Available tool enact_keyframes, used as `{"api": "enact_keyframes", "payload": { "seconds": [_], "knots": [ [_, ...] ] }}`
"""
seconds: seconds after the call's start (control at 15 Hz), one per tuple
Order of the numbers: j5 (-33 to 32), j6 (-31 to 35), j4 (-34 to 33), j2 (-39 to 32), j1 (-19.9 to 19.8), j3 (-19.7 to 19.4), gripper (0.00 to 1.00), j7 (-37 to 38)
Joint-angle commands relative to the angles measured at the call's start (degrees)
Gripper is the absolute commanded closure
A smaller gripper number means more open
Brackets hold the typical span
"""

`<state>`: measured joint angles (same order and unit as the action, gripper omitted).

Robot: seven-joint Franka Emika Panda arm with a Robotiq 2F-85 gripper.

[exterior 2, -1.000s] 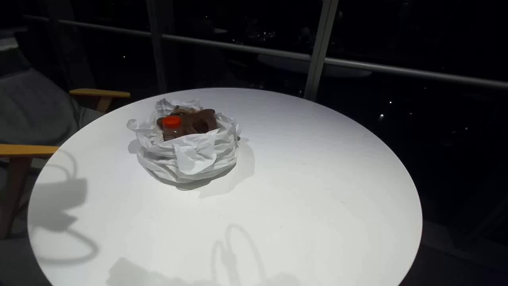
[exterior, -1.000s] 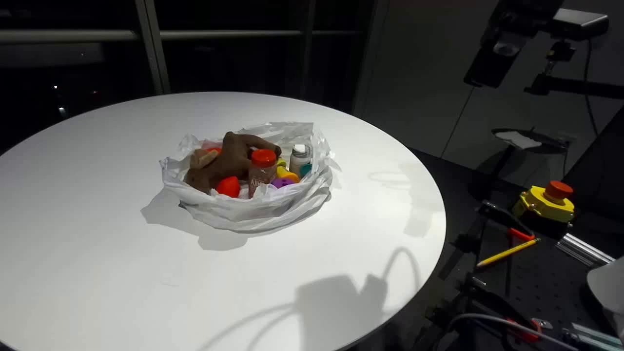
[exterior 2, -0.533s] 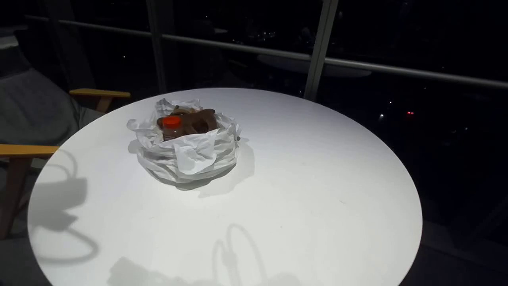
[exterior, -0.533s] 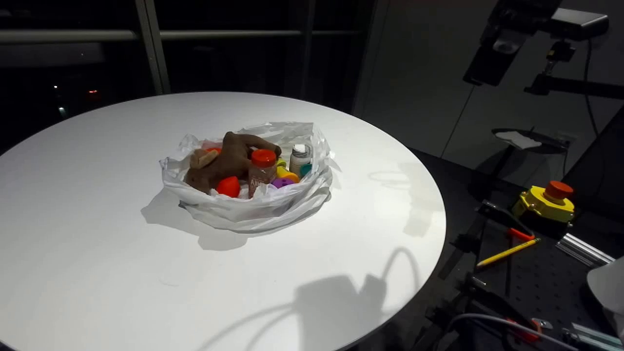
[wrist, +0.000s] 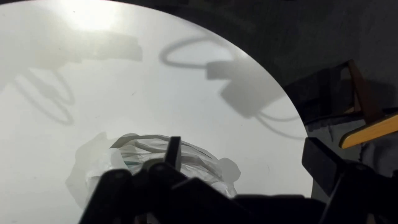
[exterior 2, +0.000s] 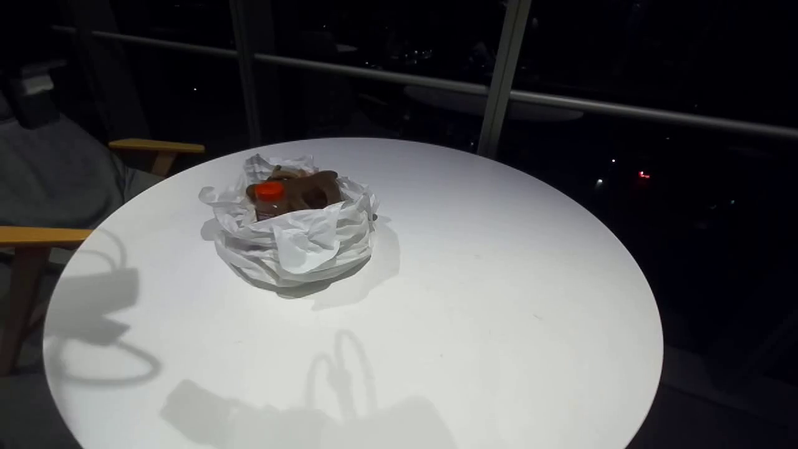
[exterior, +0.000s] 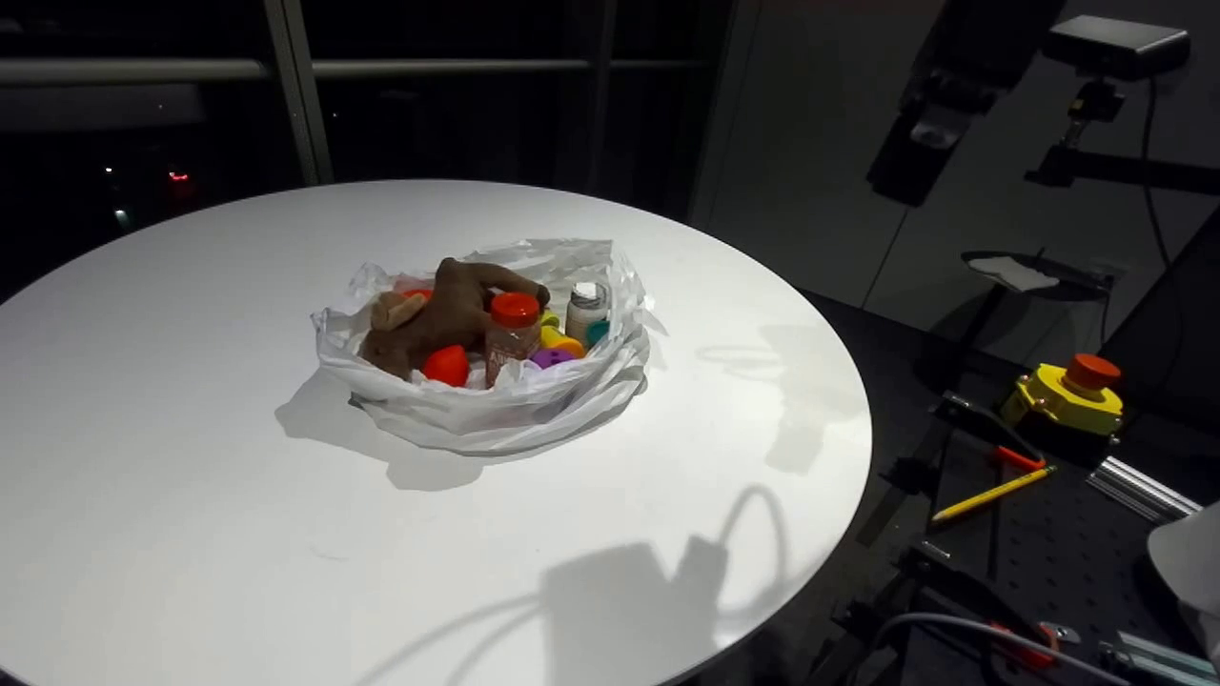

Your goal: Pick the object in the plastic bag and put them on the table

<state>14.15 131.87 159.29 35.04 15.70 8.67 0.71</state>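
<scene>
In an exterior view the dark robot arm hung at upper R, slanting down to L, its lower end well apart from the plastic bag on the white table; finer detail there was too dark to read. In the wrist view the gripper faced the table, fingers spread wide, w/ parts of bag & table visible btw them; one finger hid some of the bag. The bag sat mouth-up, rim crumpled. Inside it lay a brown teddy bear, a red-capped jar, a smaller jar w/ pale top, a red toy, a yellow toy & a purple piece. Bear & red-capped jar showed above the rim in both exterior views. Grey shadows w/ cable loops fell across the table. Beyond its edge were a yellow box w/ red button, a pencil nearby and, in an exterior view, a chair w/ wooden armrests.
</scene>
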Motion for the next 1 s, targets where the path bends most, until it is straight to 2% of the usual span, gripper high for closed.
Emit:
{"api": "enact_keyframes", "payload": {
  "seconds": [0.0, 0.13, 0.2, 0.4, 0.53, 0.73, 0.8, 0.93],
  "knots": [
    [-4.0, 9.9, -6.2, -14.4, -0.8, 7.0, 0.0, 5.4],
    [-10.0, 15.8, -9.5, -21.5, -2.9, 10.7, 0.0, 9.8],
    [-15.0, 18.3, -11.5, -25.2, -4.7, 12.5, 0.0, 13.2],
    [-30.4, 19.0, -19.7, -33.5, -11.1, 17.6, 0.0, 24.1],
    [-40.2, 16.0, -26.8, -39.8, -11.3, 16.6, 0.0, 30.3],
    [-49.1, 11.2, -36.9, -49.6, -9.9, 14.5, 0.0, 35.5],
    [-48.8, 9.6, -40.2, -52.5, -4.3, 8.9, 0.0, 34.7],
    [-46.1, 7.1, -45.2, -57.6, -1.6, 5.7, 0.0, 32.3]
  ]
}}
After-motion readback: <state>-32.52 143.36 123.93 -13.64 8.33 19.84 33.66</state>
